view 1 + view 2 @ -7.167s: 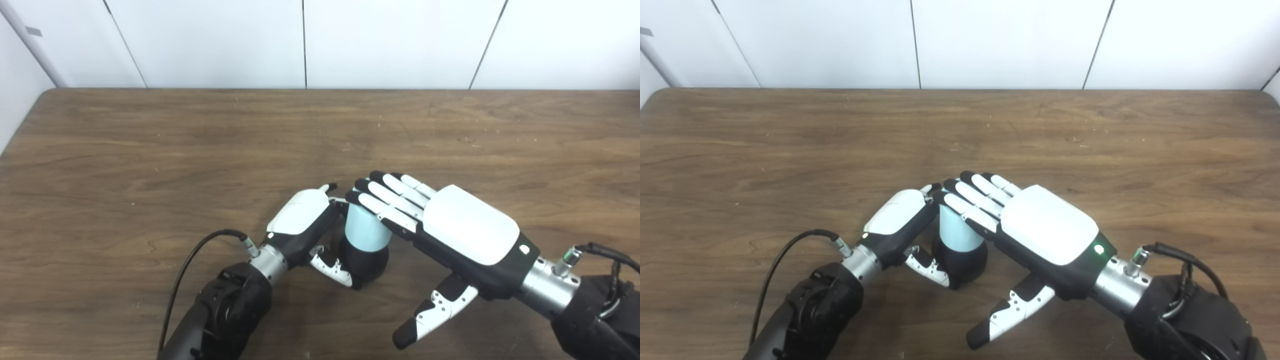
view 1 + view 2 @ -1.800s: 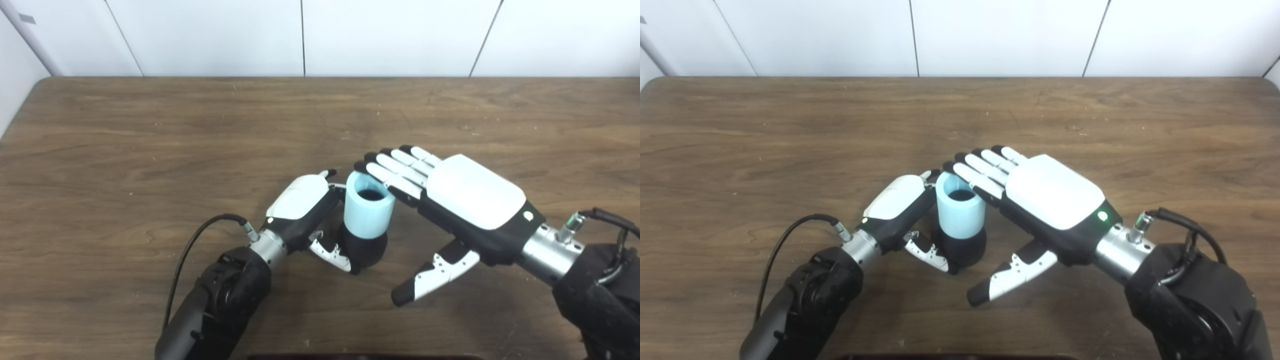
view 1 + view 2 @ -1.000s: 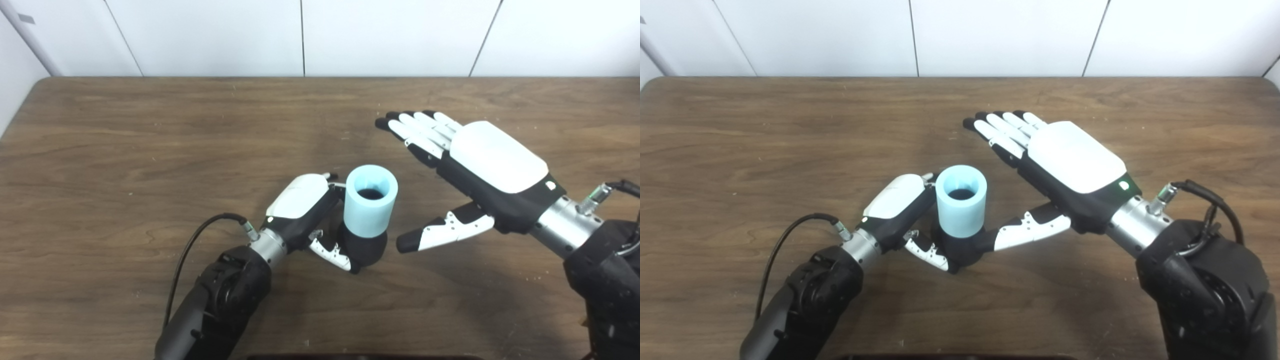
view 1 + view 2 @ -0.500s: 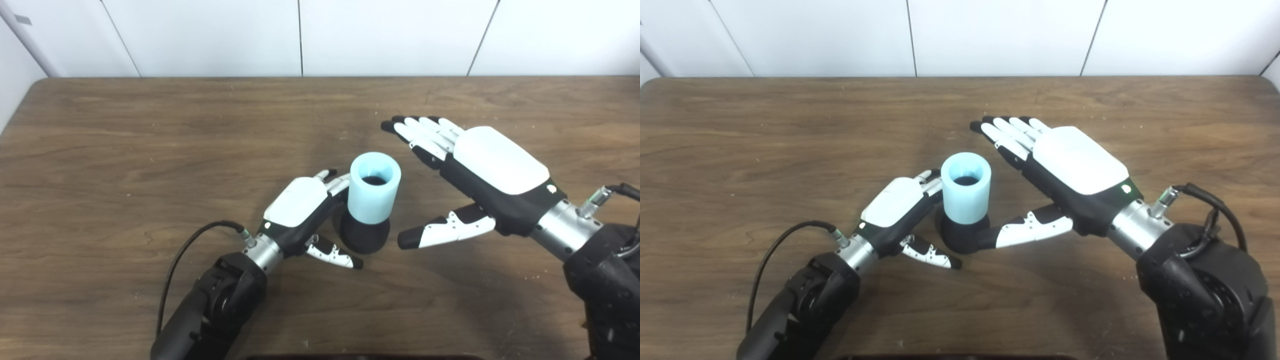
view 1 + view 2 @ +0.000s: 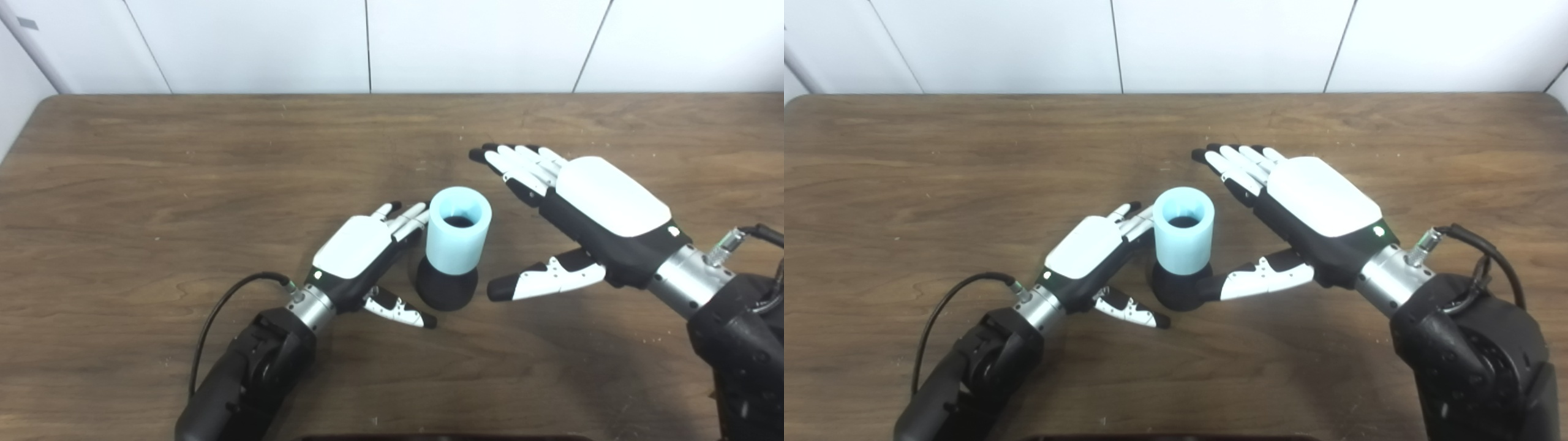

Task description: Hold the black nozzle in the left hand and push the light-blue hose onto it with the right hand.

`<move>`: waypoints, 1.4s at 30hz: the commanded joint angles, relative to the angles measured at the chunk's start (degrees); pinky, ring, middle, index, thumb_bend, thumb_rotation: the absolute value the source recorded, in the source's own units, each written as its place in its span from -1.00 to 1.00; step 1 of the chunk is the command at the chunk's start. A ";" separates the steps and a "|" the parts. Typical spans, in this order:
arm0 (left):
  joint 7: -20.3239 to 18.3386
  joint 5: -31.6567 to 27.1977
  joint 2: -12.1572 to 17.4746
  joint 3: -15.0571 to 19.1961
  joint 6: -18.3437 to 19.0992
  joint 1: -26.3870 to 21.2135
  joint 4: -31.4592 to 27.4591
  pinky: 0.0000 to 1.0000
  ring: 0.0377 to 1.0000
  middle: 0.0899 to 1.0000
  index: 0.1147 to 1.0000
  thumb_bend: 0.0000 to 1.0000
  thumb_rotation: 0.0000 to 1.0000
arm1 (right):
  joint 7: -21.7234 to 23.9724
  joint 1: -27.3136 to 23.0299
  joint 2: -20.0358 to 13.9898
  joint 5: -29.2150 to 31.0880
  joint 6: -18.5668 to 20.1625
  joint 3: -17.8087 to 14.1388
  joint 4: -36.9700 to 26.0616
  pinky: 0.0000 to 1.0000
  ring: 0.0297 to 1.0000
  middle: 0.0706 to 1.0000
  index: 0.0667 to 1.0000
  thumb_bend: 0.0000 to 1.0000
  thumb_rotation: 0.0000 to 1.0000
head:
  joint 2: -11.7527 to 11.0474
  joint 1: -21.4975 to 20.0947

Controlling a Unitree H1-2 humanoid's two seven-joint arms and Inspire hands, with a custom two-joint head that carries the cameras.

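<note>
Left arm: it comes in from the bottom left, dark and bulky, with a black cable [image 5: 226,300] looping off the wrist over the wood.
Left hand [image 5: 361,254]: it lies low beside the nozzle on its left, fingers spread and straightened, thumb stretched toward the base, holding nothing. The fingertips [image 5: 411,215] reach up next to the hose; whether they touch it cannot be told.
Right arm: it enters from the bottom right corner, with a silver wrist and a cable behind it.
Right hand [image 5: 588,208]: it hovers to the right of the hose, palm down, fingers apart and extended away from the robot, gripping nothing. Its thumb points left toward the nozzle; in the left eye view a gap shows between the thumb tip and the base.
Black nozzle [image 5: 446,289]: it stands upright on the table, between the two hands, free of both.
Light-blue hose [image 5: 458,242]: a short, thick sleeve seated upright on top of the nozzle, its open end up and dark inside.
Table [image 5: 184,165]: brown wood grain, running back to a white panelled wall [image 5: 478,43].
</note>
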 commanded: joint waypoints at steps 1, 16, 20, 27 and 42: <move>0.13 -2.01 0.94 2.04 0.23 -1.69 -2.31 1.00 1.00 0.98 0.85 1.00 -0.26 | -2.56 -1.26 -0.90 0.84 -0.16 -1.40 -0.10 1.00 1.00 1.00 1.00 0.20 0.93 | -0.03 0.05; 8.43 -15.90 -3.34 12.10 -6.12 -1.51 0.49 0.59 0.68 0.64 0.65 0.42 0.16 | -5.16 0.15 -1.19 0.50 -0.34 -1.79 1.87 1.00 1.00 1.00 1.00 0.21 0.94 | -0.17 0.04; 8.62 -17.21 -4.55 14.31 -3.91 -1.44 -0.95 0.58 0.67 0.62 0.63 0.34 0.18 | -6.08 0.27 -1.51 0.90 -0.39 -2.13 2.93 1.00 1.00 1.00 1.00 0.21 0.95 | -0.23 0.13; 8.62 -24.23 -5.48 19.84 0.44 -1.53 -2.05 0.70 0.72 0.65 0.64 0.12 0.31 | -11.38 0.55 -2.39 4.64 -1.53 -4.59 10.45 1.00 1.00 1.00 1.00 0.21 0.98 | -0.34 0.34; 4.96 -36.00 -5.87 23.21 10.96 1.60 -3.88 0.80 0.87 0.84 0.85 -0.01 0.56 | -31.52 8.05 9.84 17.03 -0.58 -10.42 19.65 0.78 0.92 0.92 0.94 -0.03 1.00 | -0.30 -0.01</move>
